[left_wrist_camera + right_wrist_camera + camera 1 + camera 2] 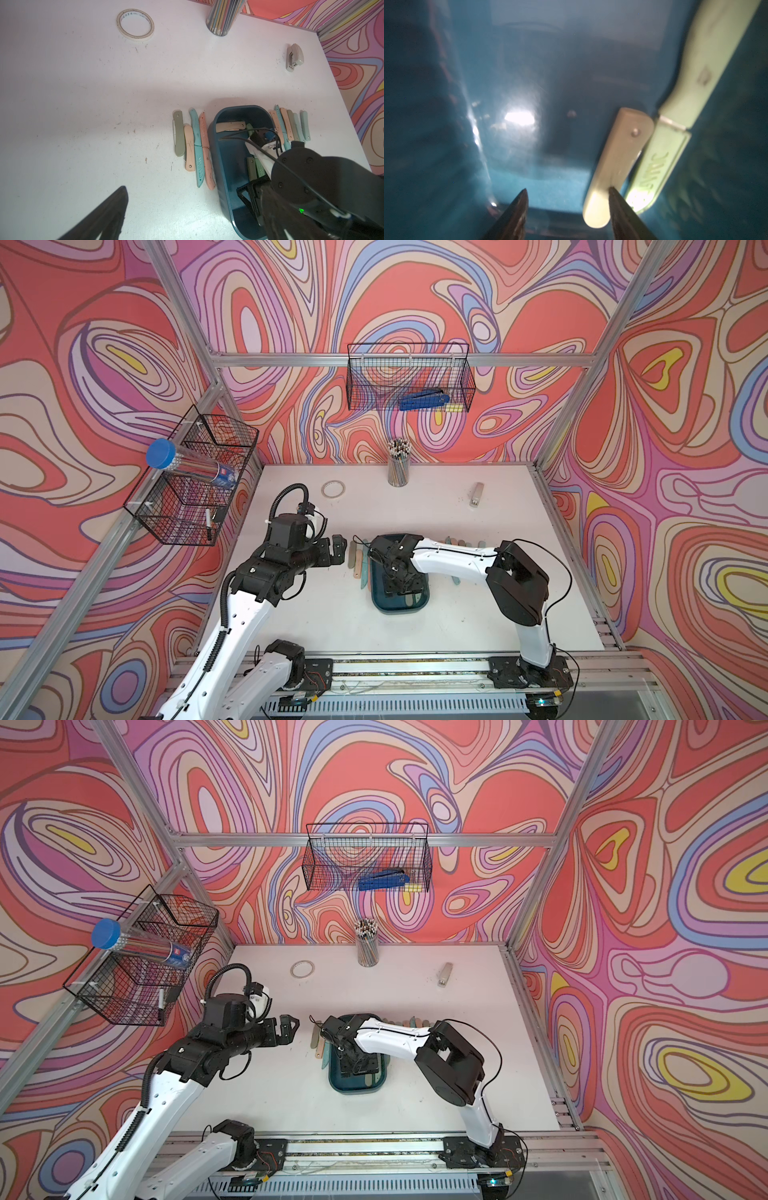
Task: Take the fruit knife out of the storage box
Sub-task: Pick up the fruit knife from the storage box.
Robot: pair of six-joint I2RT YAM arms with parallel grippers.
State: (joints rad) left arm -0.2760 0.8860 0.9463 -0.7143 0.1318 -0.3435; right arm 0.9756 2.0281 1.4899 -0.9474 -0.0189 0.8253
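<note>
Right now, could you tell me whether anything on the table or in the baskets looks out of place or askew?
Two things. In the storage box, a beige folded knife lies crosswise at one end while the green knives lie lengthwise. A blue-capped clear tube leans out over the rim of the side wire basket.

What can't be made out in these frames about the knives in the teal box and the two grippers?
- Both top views: the right arm covers most of the storage box, so its knives cannot be counted.
- Right wrist view: blur hides whether the right gripper touches the cream knife.
- Left wrist view: the picture's edge cuts off the left gripper except its two fingers.
</note>
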